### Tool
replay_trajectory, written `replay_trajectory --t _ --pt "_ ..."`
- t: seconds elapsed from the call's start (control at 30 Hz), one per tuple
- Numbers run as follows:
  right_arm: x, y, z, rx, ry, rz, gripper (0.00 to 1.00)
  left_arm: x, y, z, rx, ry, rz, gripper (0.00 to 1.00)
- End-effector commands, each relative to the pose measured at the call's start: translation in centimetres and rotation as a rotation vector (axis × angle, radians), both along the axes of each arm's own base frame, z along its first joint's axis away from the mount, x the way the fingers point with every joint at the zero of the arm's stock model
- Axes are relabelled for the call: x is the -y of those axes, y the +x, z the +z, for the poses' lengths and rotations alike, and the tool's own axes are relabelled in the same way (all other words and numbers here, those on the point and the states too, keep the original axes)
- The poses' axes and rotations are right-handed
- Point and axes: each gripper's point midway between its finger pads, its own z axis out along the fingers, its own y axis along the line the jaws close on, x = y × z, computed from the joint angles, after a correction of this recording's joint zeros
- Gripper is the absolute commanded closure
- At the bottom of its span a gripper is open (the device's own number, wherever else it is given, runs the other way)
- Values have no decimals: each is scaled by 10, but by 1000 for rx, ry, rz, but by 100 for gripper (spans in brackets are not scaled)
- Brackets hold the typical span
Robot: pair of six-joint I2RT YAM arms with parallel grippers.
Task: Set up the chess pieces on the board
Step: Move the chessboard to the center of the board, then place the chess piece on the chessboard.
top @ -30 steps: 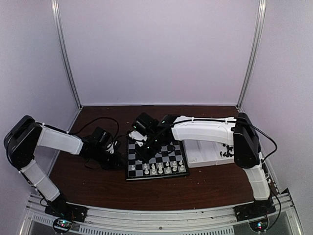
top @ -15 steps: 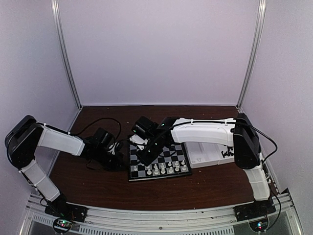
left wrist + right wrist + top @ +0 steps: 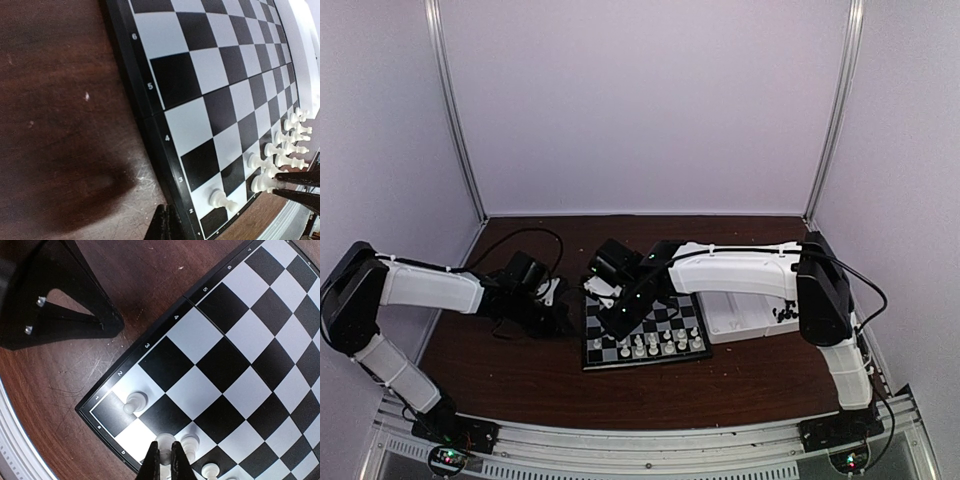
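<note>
The board [image 3: 660,312] lies mid-table, with white chess pieces [image 3: 655,345] in its near rows. My right gripper [image 3: 165,460] is shut on a white piece [image 3: 164,441] over the board's near left corner, beside a white pawn [image 3: 134,402] and another white piece [image 3: 190,444]. In the top view the right gripper [image 3: 620,322] is over the board's left side. My left gripper [image 3: 167,222] is shut and empty, low over the table against the board's [image 3: 220,65] left rim; in the top view it [image 3: 563,312] is just left of the board. Black pieces [image 3: 785,312] lie in the tray.
A white two-compartment tray [image 3: 745,315] stands right of the board. The left gripper's black body [image 3: 75,305] is close to the board's left edge. Enclosure walls and metal posts [image 3: 455,110] surround the brown table [image 3: 520,370].
My right gripper has moved nearer and lower over the board's near left corner. My left arm has drawn back to the left, its gripper staying by the board's left edge.
</note>
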Motion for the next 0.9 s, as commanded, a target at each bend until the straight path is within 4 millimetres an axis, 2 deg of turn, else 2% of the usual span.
replay_trajectory --t 0.0,0.27,0.87 --pt "-4 1 18 47 29 0 93 -13 13 15 63 30 22 100" --pt "-5 1 11 42 17 2 93 -26 19 21 76 35 46 100" --pt "-16 3 -4 40 2 4 93 -37 20 25 94 43 69 100"
